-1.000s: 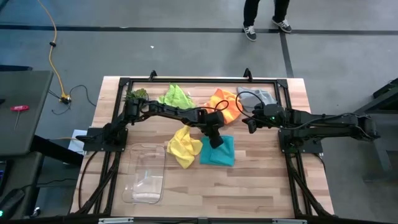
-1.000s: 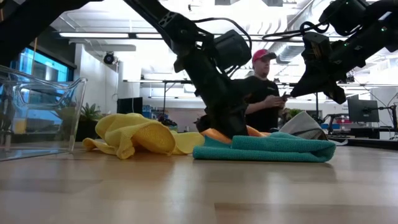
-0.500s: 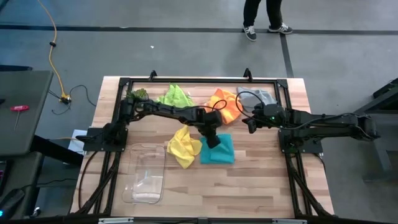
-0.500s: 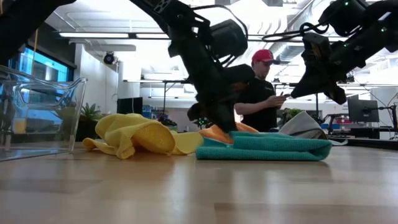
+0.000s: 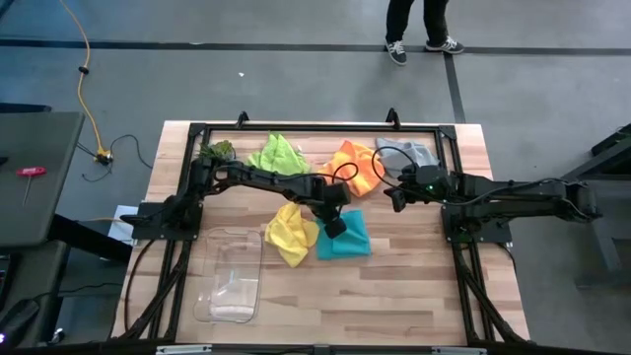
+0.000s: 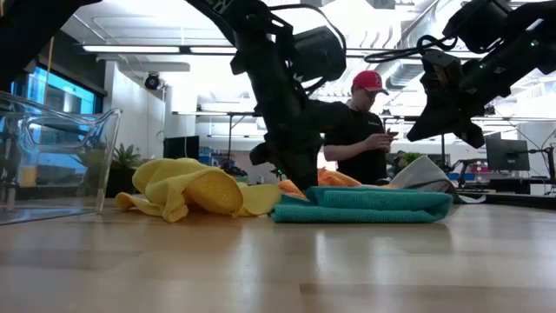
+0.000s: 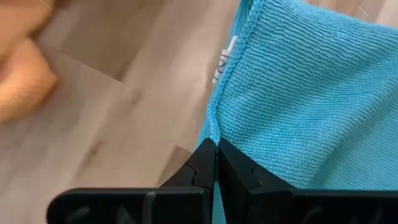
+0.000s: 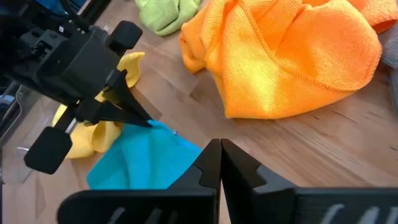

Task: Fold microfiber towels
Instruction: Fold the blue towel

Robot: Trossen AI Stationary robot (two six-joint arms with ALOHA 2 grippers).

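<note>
1. Left end effector is pinching an edge of the teal towel between fully closed fingers, near the middle of the surface; the left wrist view is showing the hemmed corner of that towel running straight into the closed fingertips.
2. Right end effector is hanging above the surface with its fingers pressed together and holding nothing, near the orange and grey towels; its own wrist view is showing its closed tips with the orange cloth beyond them.
3. Wooden surface is carrying all five towels, with a clear plastic bin sitting toward its front left side.
4. Teal towel is lying folded and flat in the low view, with the left arm coming down onto its left end.
5. Yellow towel is lying crumpled just beside the teal one, between it and the bin.
6. Orange towel is lying bunched toward the far side, with the grey towel beside it on the right.
7. Lime green towel is lying crumpled toward the far left, near a small spiky green plant.
8. A person wearing a red cap is standing beyond the surface in the low view.
</note>
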